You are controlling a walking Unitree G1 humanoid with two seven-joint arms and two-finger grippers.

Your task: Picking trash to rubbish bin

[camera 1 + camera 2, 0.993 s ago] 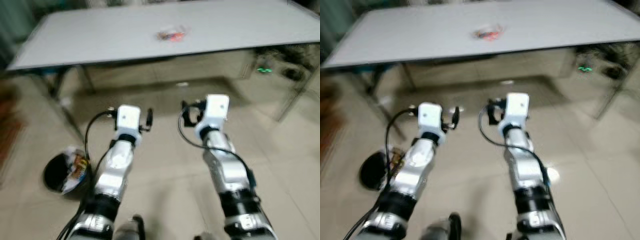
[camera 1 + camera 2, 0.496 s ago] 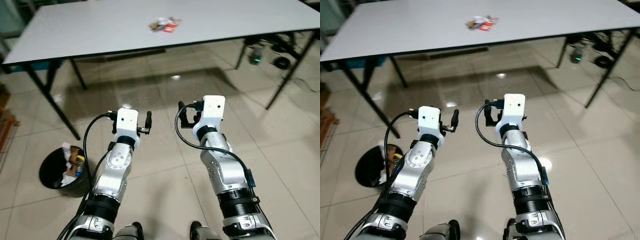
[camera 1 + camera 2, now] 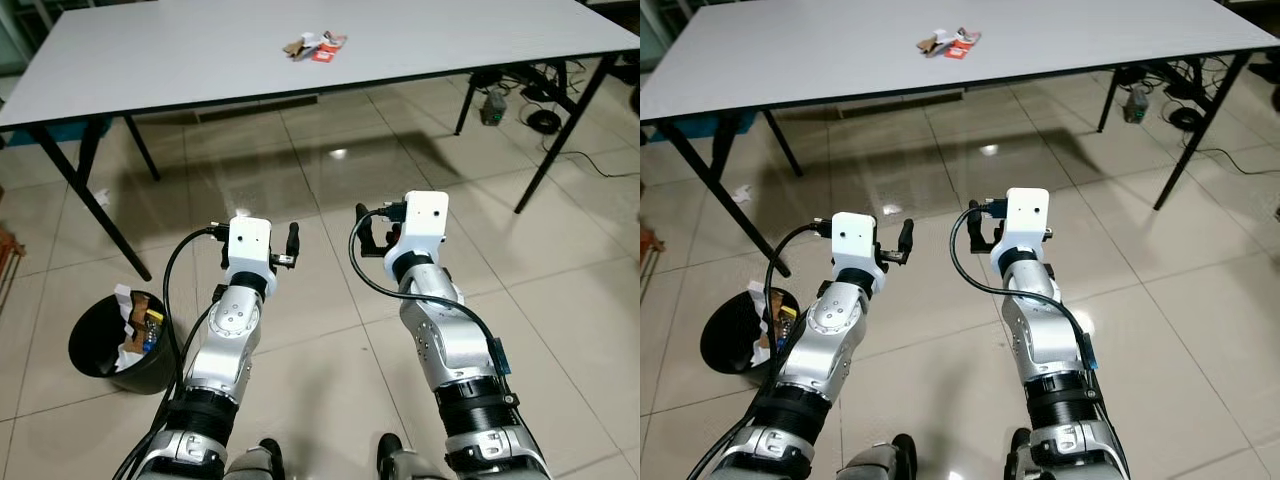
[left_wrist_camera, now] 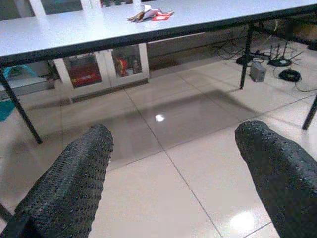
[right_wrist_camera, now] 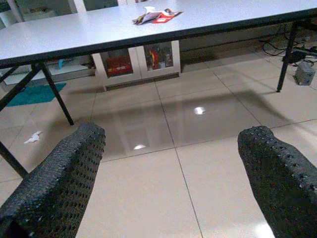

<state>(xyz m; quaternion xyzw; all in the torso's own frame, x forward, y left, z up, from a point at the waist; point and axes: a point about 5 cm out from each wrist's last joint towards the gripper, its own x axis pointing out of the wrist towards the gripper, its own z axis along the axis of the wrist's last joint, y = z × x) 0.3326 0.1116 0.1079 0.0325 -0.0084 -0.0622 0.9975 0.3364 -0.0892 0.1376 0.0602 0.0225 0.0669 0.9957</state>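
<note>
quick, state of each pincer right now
Left pincer: open, holding nothing, above the floor.
Right pincer: open, holding nothing, above the floor.

A long pale grey counter on black legs carries a small heap of crumpled red-and-white wrappers. On the glossy beige tiled floor stands a black round rubbish bin.

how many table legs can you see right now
4 black legs under the grey table: two on the robot's left, one nearer and one further back, and two on its right, one nearer and one further back. Others may be hidden.
</note>
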